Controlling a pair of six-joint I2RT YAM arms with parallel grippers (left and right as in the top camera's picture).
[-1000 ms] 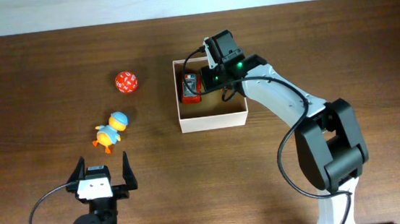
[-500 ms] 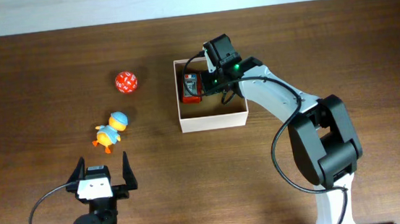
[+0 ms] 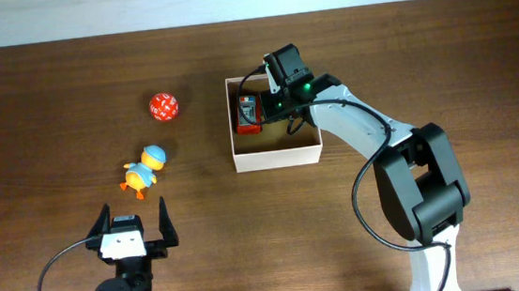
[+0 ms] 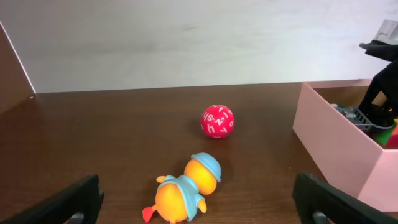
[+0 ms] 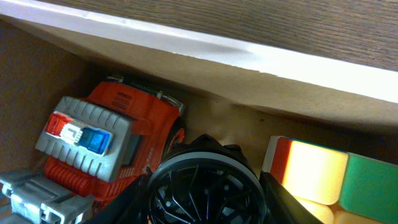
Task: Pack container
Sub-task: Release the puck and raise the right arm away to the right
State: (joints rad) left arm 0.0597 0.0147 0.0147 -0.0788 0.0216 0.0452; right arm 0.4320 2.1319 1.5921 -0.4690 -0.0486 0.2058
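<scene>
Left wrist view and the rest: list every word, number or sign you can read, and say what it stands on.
Red ball: white characters all over it, too small and blurred to read.
Orange toy truck: no text shows, only a red and blue light bar.
Duck toy: none.
Container: no print on its walls.

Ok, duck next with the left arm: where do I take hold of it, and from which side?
Take the duck across its orange body, just behind the blue-capped head, coming straight down from above. It seems to lie tipped over, head and body along a diagonal, so turn the open left gripper until its fingers close across that line; the round head would likely slip out.
</scene>
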